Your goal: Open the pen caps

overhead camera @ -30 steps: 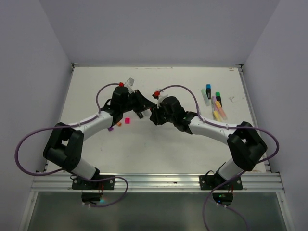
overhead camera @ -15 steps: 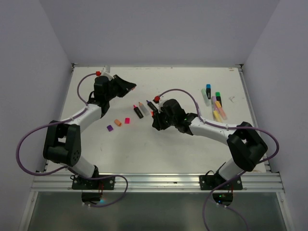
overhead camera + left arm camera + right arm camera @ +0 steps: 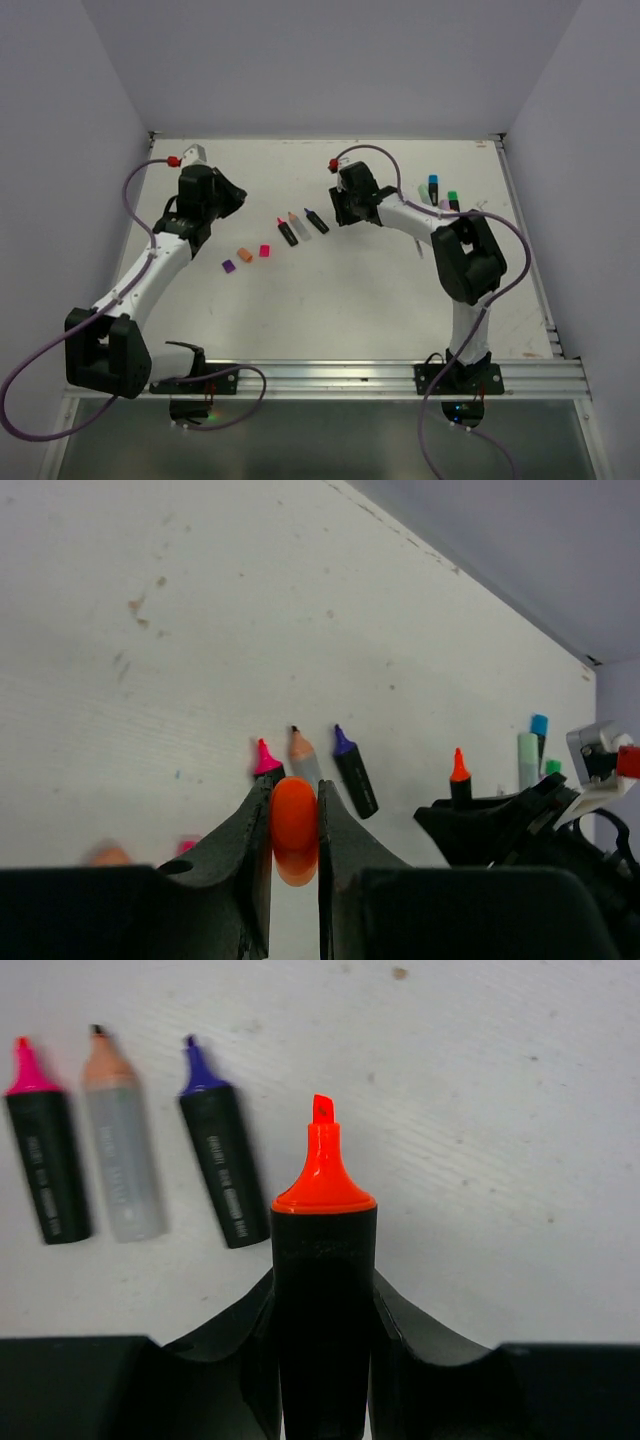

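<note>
While both arms reach over the white table point(image 3: 350, 300), stock lies thus:
Loose caps: small purple plastic cap point(image 3: 228, 266), pale orange cap point(image 3: 244, 254), pink cap point(image 3: 264, 250), in a short row on the table (none touching).
Uncapped highlighters: pink-tipped black highlighter point(image 3: 287, 232), peach-tipped grey highlighter point(image 3: 297, 225), purple-tipped black highlighter point(image 3: 316, 221), lying side by side.
Left gripper point(image 3: 294, 790): clamped on a bright orange stubby cap point(image 3: 294, 830).
Right gripper point(image 3: 322, 1280): gripping an orange-tipped black highlighter point(image 3: 322, 1230) by its body, tip bare.
Far right: blue cap point(image 3: 433, 181) and green cap point(image 3: 453, 194), seated on their highlighters (partly hidden by the arm).
</note>
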You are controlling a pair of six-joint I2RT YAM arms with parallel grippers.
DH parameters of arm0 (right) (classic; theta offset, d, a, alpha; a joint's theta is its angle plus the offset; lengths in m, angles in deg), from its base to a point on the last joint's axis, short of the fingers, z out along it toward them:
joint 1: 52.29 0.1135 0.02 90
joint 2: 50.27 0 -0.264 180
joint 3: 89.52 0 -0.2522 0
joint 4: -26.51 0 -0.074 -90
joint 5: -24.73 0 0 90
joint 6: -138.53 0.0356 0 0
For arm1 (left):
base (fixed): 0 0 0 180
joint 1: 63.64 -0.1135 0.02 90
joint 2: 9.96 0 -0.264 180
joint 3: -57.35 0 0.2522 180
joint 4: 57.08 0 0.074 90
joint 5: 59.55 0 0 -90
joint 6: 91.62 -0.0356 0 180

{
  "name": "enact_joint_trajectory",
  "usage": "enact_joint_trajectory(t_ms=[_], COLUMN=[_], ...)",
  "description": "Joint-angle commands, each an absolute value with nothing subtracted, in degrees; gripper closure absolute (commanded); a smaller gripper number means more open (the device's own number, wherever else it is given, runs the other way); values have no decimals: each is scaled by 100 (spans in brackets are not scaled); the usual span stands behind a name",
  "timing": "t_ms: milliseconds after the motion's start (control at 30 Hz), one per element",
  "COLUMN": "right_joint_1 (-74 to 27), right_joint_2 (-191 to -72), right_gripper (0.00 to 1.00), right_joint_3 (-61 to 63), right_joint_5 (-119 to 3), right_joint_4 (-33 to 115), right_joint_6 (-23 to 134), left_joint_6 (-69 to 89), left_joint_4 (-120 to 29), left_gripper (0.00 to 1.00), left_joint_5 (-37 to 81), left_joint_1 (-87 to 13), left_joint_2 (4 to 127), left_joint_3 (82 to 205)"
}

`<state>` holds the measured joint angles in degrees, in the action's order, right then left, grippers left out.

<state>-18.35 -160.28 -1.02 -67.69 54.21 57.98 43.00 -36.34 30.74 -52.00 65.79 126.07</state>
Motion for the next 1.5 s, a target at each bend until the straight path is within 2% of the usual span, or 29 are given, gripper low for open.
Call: enact_joint_trajectory(t_ms=[0, 133, 267, 433, 700, 1000, 1467], right_joint_1=[-2178, -2354, -2407, -2407, -2407, -2381, -2293], right_joint_2=[-16521, -16962, -17208, -17331, -17401, -17375, -17507], right_gripper=[100, 100, 100, 92, 87, 79, 73], right_joint_3=[-702, -1029, -1179, -1188, -1240, -1311, -1522], right_joint_5=[-7063, -7002, -6861, -6651, -6264, -6202, -6150], right_joint_4=[5846, 5856, 5776, 5689, 5591, 5619, 5750], right_joint_6=[5293, 5055, 4932, 4984, 5125, 5195, 5195], left_joint_6=[3837, 3907, 4170, 4355, 4610, 4567, 4417], left_joint_4=[-2479, -1837, -1836, -1801, -1634, -2300, -2837], left_gripper=[100, 100, 100, 100, 100, 100, 100], left_joint_5=[4273, 4749, 4908, 4916, 5049, 4583, 4100], left_joint_1=[-5230, -5247, -5300, -5432, -5476, -5476, -5467], left_joint_2=[6229, 6237, 6106, 6176, 6264, 6694, 7503], left_joint_3=[12438, 12123, 11639, 11304, 10909, 10566, 11110])
